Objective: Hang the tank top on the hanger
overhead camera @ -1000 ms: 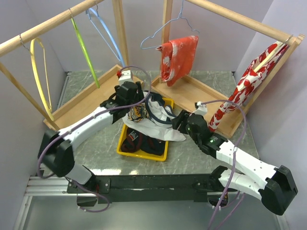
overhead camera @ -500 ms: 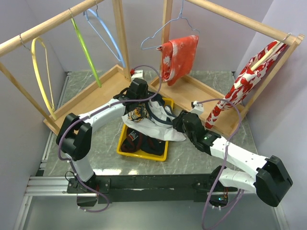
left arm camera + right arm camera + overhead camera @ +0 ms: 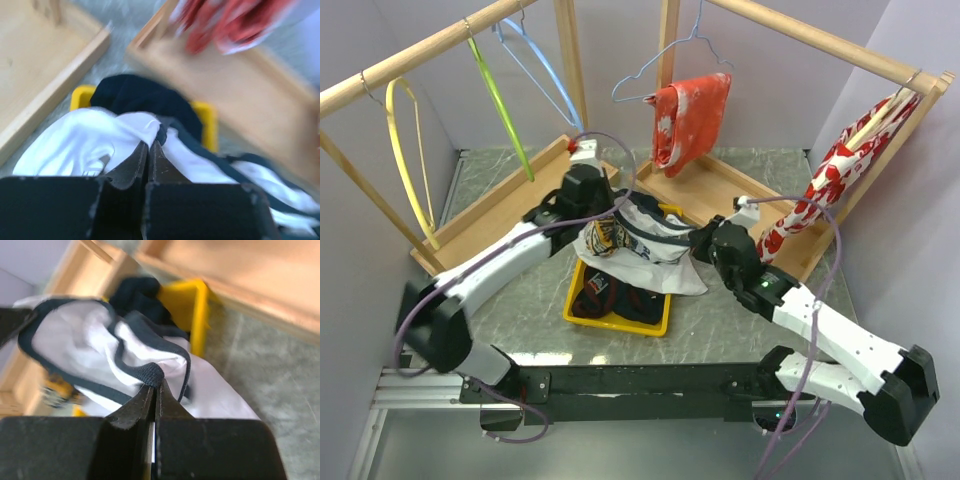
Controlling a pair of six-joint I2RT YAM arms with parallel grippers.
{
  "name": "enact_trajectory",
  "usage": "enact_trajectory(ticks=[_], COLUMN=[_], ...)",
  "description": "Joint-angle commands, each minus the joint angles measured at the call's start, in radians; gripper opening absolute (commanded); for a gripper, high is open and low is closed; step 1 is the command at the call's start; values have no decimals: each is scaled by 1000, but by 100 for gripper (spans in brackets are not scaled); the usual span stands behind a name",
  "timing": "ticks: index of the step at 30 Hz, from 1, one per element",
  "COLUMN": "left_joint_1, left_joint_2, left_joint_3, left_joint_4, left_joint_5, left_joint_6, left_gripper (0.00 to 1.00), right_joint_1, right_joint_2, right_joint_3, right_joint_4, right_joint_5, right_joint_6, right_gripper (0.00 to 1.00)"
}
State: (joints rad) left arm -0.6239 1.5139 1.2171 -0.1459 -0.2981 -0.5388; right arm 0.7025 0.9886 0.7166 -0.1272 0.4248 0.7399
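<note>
The white tank top with navy trim lies bunched over the yellow bin, its printed graphic facing left. My left gripper is at its upper left edge, shut on white fabric beside the navy trim. My right gripper is at the garment's right side, shut on a fold of navy trim. The tank top stretches between the two grippers. The thin yellow hanger hangs from the wooden rail at the far left, well apart from both grippers.
A lime-green hanger and a light-blue hanger hang on the left rail. A red floral garment hangs at the back centre, another at the right. Dark clothes fill the bin. Wooden rack bases flank it.
Both grippers went from open to shut on the tank top's edges. The left arm shifted slightly, and the garment's top edge is now pulled up between them.
</note>
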Motion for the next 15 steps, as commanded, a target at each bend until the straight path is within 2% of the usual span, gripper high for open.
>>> enact_trajectory(ticks=[1,3,8,15], left_joint_1=[3,3,3,3], left_joint_2=[-231,-297,-489,-557], left_joint_3=[-51,-80,-79,83], left_joint_4=[103,138,199,273], left_joint_5=[105,170,235,244], left_joint_6=[-6,-4,2,13], left_gripper=[1,1,1,1], right_joint_1=[5,6,5,5], right_joint_2=[-57,-56,4,152], right_joint_3=[166,255,476,958], right_joint_4=[-45,-66,-92,-126], right_joint_5=[6,-1,20,17], right_joint_6=[-48,-65,-152,-289], right_gripper=[0,0,0,0])
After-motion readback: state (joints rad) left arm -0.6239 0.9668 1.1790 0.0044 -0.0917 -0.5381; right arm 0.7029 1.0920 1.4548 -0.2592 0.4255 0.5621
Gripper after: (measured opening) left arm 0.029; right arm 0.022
